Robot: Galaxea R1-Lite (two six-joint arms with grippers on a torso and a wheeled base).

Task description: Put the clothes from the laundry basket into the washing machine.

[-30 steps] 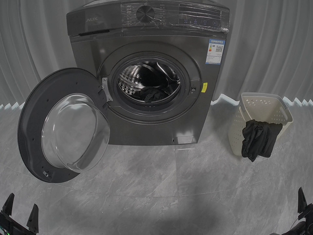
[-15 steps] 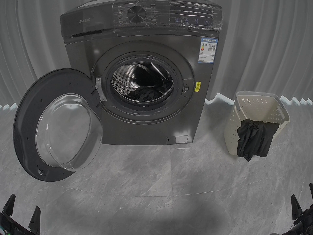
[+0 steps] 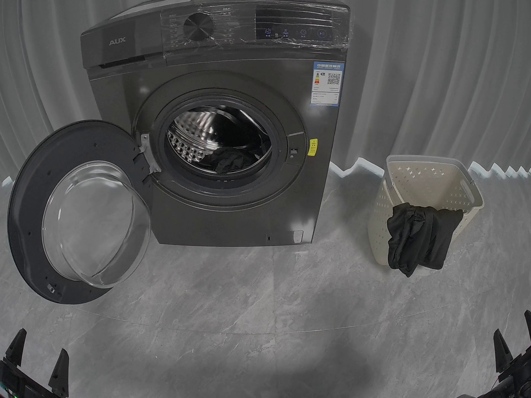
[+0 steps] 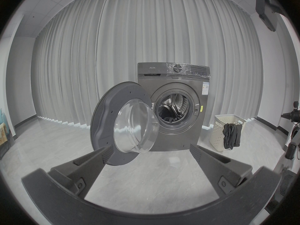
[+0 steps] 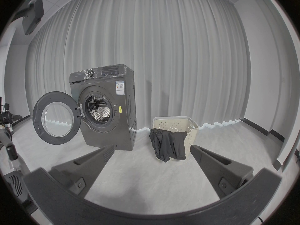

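Pleated pale grey curtain [image 3: 442, 56] hangs from ceiling to floor across the back of the room, its wavy hem meeting the grey marbled tile floor [image 3: 265, 316]. Plain white wall [image 5: 268, 63] adjoins the curtain at the room's side, dark baseboard [image 5: 259, 127] along its foot. Dark boxy device [image 4: 265, 7] sits high up near the panelled ceiling [image 4: 53, 7]

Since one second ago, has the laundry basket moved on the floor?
No. The laundry basket appears further left, but so does the washing machine beside it; the camera shifted, and the gap between them is unchanged.
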